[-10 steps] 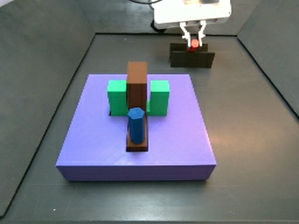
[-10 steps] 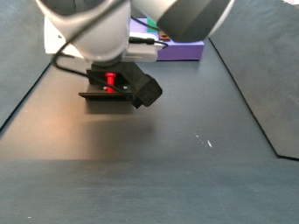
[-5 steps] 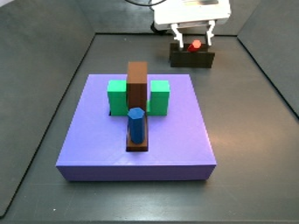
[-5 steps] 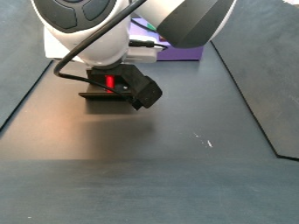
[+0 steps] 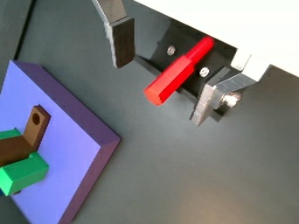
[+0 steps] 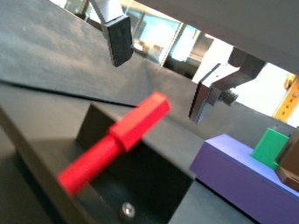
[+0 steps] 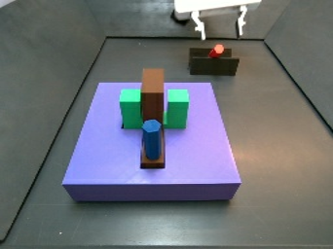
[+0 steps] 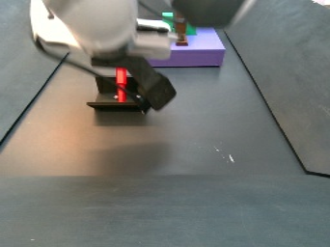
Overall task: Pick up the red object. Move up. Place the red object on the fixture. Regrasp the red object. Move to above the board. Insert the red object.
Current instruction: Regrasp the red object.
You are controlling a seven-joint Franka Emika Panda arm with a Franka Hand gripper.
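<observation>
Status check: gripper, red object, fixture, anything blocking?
Gripper open, empty, above the fixture. Red object lying in the fixture, untouched by fingers. No obstruction seen.

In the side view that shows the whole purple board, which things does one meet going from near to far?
Blue cylinder → green block → the fixture with the red object lying in it → the gripper, open, above them. All of the first two sit on the board.

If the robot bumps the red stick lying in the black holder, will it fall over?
Probably not. The red object lies long and thin in the fixture, so a nudge is unlikely to tip it. It looks stiff, not bendy. The gripper hangs open above it, not touching.
</observation>
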